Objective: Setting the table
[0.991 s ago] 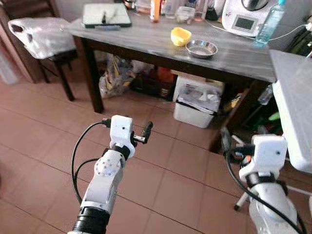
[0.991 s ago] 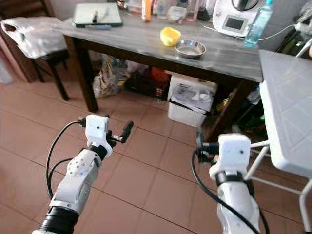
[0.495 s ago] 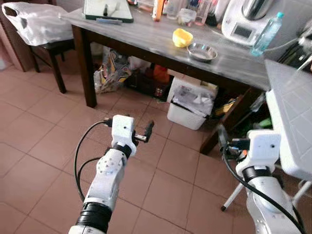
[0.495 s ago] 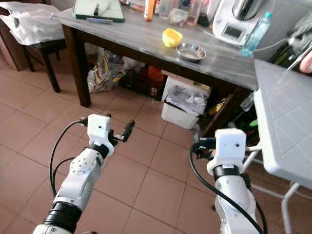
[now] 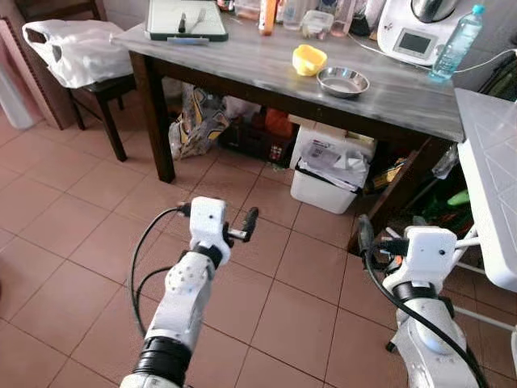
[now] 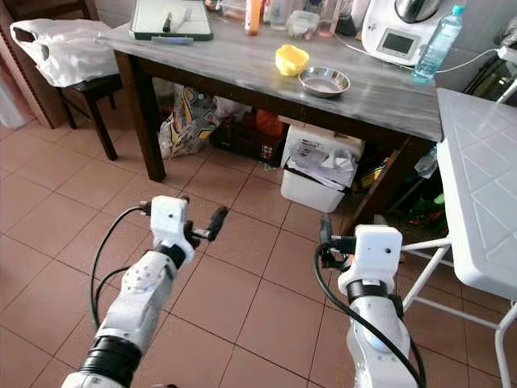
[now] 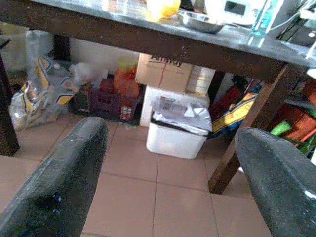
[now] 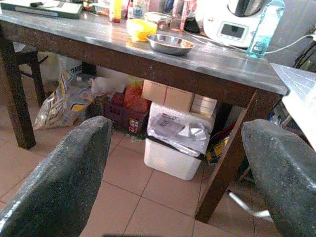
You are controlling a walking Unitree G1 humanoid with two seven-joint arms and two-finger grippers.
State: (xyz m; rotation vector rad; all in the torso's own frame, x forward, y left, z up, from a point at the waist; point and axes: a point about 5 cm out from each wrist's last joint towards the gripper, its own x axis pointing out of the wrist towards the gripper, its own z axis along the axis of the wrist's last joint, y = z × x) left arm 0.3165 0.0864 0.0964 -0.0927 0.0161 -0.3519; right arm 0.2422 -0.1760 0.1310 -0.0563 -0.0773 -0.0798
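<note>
Yellow cup beside steel bowl on table, apparently touching.

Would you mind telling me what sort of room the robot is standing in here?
Most likely a home kitchen or dining area: a dark wooden table holds a metal bowl, a yellow cup and a white kitchen appliance, above a terracotta tiled floor.

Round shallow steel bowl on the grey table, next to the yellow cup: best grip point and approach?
Probably the near rim of the round shallow steel bowl, one finger inside and one outside, coming from above at the table's front edge. Its walls are low and flared, so a side pinch would likely slip. The yellow cup crowds its left, so the right gripper, open, suits better than the left gripper.
</note>
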